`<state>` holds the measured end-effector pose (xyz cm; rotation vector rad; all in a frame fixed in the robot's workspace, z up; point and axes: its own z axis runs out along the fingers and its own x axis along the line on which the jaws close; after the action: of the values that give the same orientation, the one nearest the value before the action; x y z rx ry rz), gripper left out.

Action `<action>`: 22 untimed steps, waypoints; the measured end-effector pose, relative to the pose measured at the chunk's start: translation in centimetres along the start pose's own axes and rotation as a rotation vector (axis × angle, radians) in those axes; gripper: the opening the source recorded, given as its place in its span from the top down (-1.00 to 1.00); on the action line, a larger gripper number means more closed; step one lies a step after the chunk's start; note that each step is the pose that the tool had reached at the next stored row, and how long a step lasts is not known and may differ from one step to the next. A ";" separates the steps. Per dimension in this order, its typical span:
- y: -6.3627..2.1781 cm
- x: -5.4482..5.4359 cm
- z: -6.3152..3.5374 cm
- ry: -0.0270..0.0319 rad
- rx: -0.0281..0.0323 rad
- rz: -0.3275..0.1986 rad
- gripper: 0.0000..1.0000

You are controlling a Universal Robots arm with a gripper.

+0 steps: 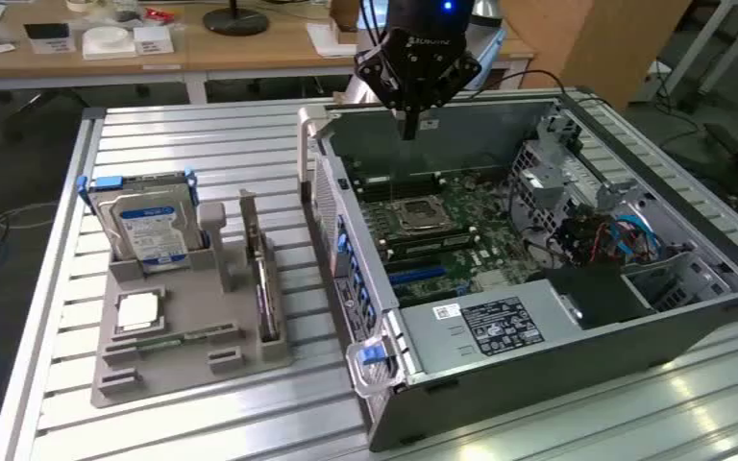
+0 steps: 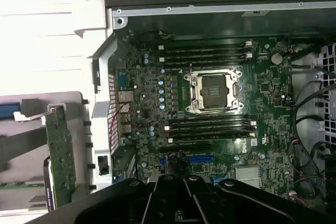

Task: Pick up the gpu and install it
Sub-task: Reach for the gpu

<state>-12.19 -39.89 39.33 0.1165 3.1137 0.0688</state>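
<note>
Our pincer [image 1: 409, 127] hangs in the upper middle of the exterior view, its two fingers clenched together with nothing between them. It points straight down over the motherboard inside the open computer case [image 1: 676, 322]. In the wrist view the same pincer [image 2: 184, 187] shows as a dark closed wedge, and past it we look down on the motherboard [image 2: 262, 129] with its bare processor socket [image 2: 214, 92].

Directly under the fingertips in the exterior view are the inner face of the case's far wall and the upper part of the motherboard [image 1: 472, 216], with the processor socket [image 1: 418, 213] a little further down the frame. So we are above the place of installation and not above the part to be fetched.

The gpu [image 1: 258, 274] has not been picked up. It stands on its edge in a slot of the grey holder tray [image 1: 189, 370], toward the exterior view's left and lower in the frame than the pincer. The case's side wall stands between the two. Its long axis runs from the upper frame toward the lower frame, roughly parallel to that wall. In the wrist view the gpu [image 2: 60, 156] appears as a narrow green strip outside the case, well apart from the fingers.

Further toward the exterior view's left on the same tray stands the hard drive [image 1: 151, 229]. All of it rests on the slatted metal table [image 1: 177, 144].
</note>
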 end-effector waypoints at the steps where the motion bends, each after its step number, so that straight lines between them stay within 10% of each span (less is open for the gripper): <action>1: 0.00 0.0 0.00 0.0000 0.0000 0.000 0.79; 22: -0.06 0.9 -0.02 0.0000 0.0000 0.000 0.79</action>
<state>-13.05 -39.88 39.32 0.1167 3.1137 0.0689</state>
